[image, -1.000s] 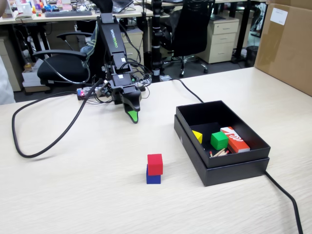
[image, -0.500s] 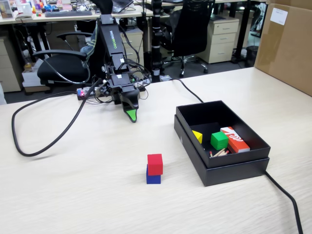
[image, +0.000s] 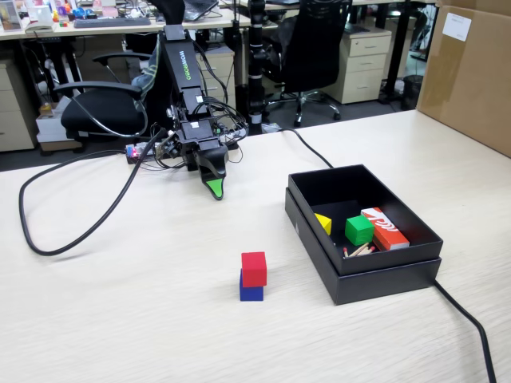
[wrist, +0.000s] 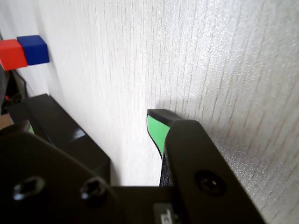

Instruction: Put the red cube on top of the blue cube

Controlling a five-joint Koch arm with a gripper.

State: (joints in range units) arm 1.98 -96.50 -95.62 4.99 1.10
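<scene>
Well ahead of gripper (image: 214,191), red cube (image: 254,268) sits atop blue cube (image: 251,291); jaws empty, closure unclear; risk: arm sweep or table jolt toppling stack.

office behind: black swivel chairs (image: 100,108), desks (image: 96,28), drawer cabinet (image: 363,64).

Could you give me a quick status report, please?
Gripper empty, parked by its base, jaw state unclear. Red cube sits atop blue cube. Nothing in the way.
</scene>
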